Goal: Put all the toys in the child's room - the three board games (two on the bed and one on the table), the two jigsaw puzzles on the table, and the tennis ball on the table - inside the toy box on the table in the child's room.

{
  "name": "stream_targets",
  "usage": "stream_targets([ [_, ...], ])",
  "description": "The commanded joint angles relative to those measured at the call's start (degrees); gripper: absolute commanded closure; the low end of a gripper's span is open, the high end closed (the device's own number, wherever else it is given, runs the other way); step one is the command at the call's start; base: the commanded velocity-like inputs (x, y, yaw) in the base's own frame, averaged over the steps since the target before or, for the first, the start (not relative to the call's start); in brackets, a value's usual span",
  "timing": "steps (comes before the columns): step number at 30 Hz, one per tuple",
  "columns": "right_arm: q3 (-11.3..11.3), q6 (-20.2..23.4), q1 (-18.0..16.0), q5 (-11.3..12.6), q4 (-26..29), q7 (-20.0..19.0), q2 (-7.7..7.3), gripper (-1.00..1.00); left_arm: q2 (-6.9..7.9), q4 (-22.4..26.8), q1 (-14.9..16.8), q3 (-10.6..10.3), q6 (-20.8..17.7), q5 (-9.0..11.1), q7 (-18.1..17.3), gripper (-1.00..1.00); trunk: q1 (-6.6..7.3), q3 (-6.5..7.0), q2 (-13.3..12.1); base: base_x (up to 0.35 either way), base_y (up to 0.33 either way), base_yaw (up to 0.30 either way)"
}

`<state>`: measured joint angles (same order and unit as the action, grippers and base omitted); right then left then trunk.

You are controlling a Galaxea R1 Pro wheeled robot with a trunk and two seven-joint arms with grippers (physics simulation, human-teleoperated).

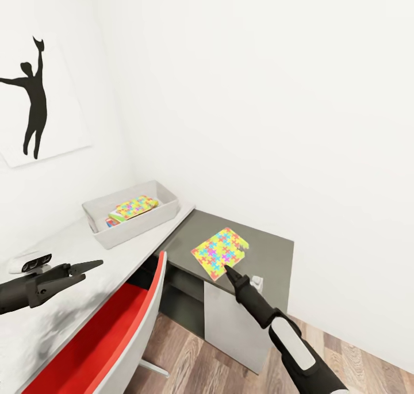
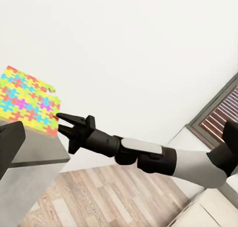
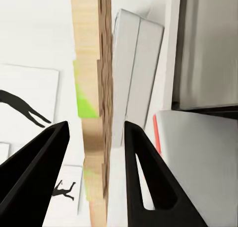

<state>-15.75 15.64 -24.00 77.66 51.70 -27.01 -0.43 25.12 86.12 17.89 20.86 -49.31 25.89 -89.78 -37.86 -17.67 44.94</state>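
One jigsaw puzzle point(image 1: 133, 207) is already seen in the toy box point(image 1: 131, 213). A second puzzle point(image 1: 220, 252) is straddled by the right tool point(image 1: 229, 271), fingers apart; the left tool point(image 1: 86, 266) is open, empty.

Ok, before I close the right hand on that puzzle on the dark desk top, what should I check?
1. Right hand open: ok.
2. Puzzle edge between its fingers: ok, per the right wrist view.
3. Depth of bite on the sheet: cannot tell.
4. Toy box has room: ok, only the first puzzle lies inside.
5. Left hand off the carry path: ok, open over the light top.
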Motion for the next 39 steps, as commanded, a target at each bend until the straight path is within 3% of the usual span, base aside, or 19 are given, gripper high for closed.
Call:
stream_targets([
  [1, -0.1, 0.4, 0.0, 0.6, 0.1, 0.0, -0.11, 1.0, 0.01, 0.0, 0.0, 0.0, -0.6, 0.0, -0.2, -1.0, 0.22, 0.11, -0.4, 0.0, 0.0, 0.0],
  [4, -0.1, 0.6, 0.3, 0.4, 1.9, -0.6, -0.29, 1.0, 0.01, 0.0, 0.0, 0.0, -0.6, 0.0, -0.2, -1.0, 0.87, 0.65, -1.6, 0.0, 0.0, 0.0],
  [11, 0.0, -0.3, 4.7, 0.3, 9.4, -2.2, -0.51, 1.0, 0.44, 0.0, 0.0, 0.0, -0.6, 0.0, -0.2, -1.0, 2.41, 1.91, -4.4, 0.0, 0.0, 0.0],
  [15, -0.1, -0.7, 5.5, 0.3, 10.5, -2.3, -0.38, 1.0, 1.27, 0.0, 0.0, -0.1, -0.6, 0.0, -0.2, -1.0, 3.29, 2.62, -6.0, 0.0, 0.0, 0.0],
  [22, 0.0, -0.3, 5.6, 0.4, 11.2, -2.9, -0.42, 1.0, 1.49, 0.0, 0.0, -0.1, -0.6, 0.0, -0.2, -1.0, 4.83, 3.88, -8.8, 0.0, 0.0, 0.0],
  [26, -0.3, 4.0, 6.0, 0.1, 16.0, -3.0, -0.8, 1.0, 1.56, 0.0, 0.0, 0.0, -0.6, 0.0, -0.2, -1.0, 5.71, 4.6, -10.4, 0.0, 0.0, 0.0],
  [29, 0.0, 11.4, 6.6, -2.4, 17.9, -2.6, -1.83, 1.0, 1.58, 0.0, 0.0, 0.0, -0.6, 0.0, -0.2, -1.0, 6.37, 5.14, -11.6, 0.0, 0.0, 0.0],
  [32, 1.0, 17.4, 6.8, -7.5, 18.6, -2.0, -3.25, 1.0, 1.59, 0.0, 0.0, 0.0, -0.6, 0.0, -0.2, -1.0, 7.02, 5.68, -12.8, 0.0, 0.0, 0.0],
  [35, 3.1, 19.2, 6.9, -9.7, 19.0, -1.9, -4.09, 1.0, 1.59, 0.0, 0.0, 0.0, -0.6, 0.0, -0.2, -1.0, 7.68, 6.21, -14.0, 0.0, 0.0, 0.0],
  [39, 4.2, 20.0, 6.9, -10.5, 19.0, -2.3, -4.49, 1.0, 1.6, 0.0, 0.0, 0.0, -0.6, 0.0, -0.2, -1.0, 8.56, 6.93, -15.6, 0.0, 0.0, 0.0],
])
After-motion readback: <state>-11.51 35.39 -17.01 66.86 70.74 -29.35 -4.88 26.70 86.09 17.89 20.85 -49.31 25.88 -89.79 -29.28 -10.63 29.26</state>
